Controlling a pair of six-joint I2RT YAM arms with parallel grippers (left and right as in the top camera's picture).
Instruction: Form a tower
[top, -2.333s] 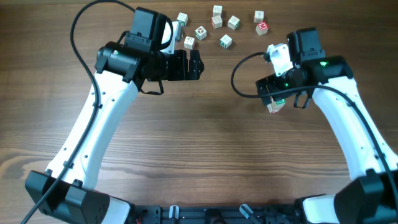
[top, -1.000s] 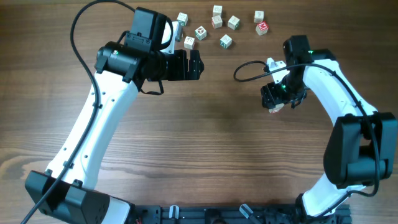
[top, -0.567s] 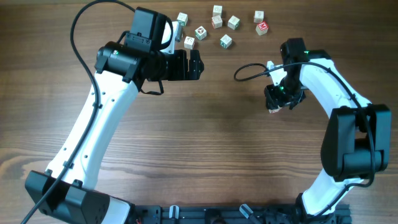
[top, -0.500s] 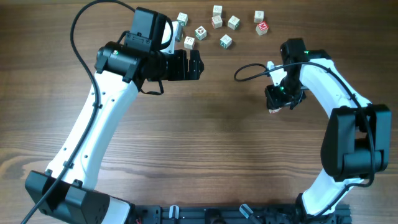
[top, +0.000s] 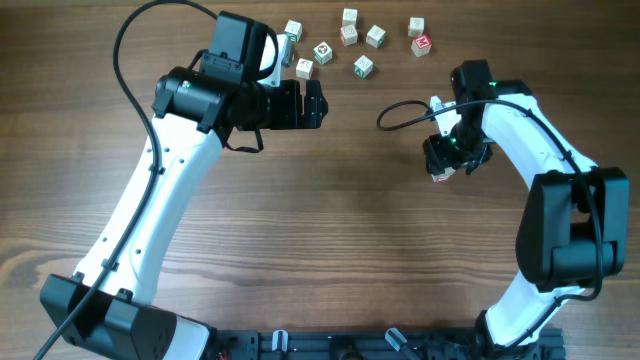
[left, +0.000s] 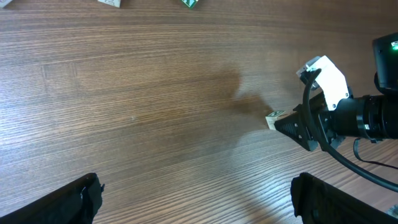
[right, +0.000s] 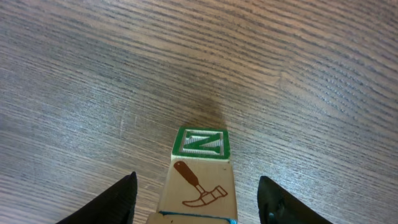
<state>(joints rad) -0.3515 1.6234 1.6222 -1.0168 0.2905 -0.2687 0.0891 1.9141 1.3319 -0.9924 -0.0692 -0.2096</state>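
Risks toppling the tower (right: 200, 163), upright on the worktop (right: 74, 74) between the spread, non-touching fingers of the right pincer (right: 196, 186), should 1 finger clip it when lifting away, with the left pincer (left: 199, 194) gaping wide well apart.

This looks like a robotics lab test station. My two white-and-black jointed arms (top: 150, 200) stand clamped on black mounts at one edge of a plain brown wood-grain bench (top: 330, 240). A black cable (top: 398, 104) loops loose off my right wrist. Just beyond my left gripper (top: 318, 104) lie small pale wooden cubes with printed faces (top: 363, 66), scattered like practice pieces.
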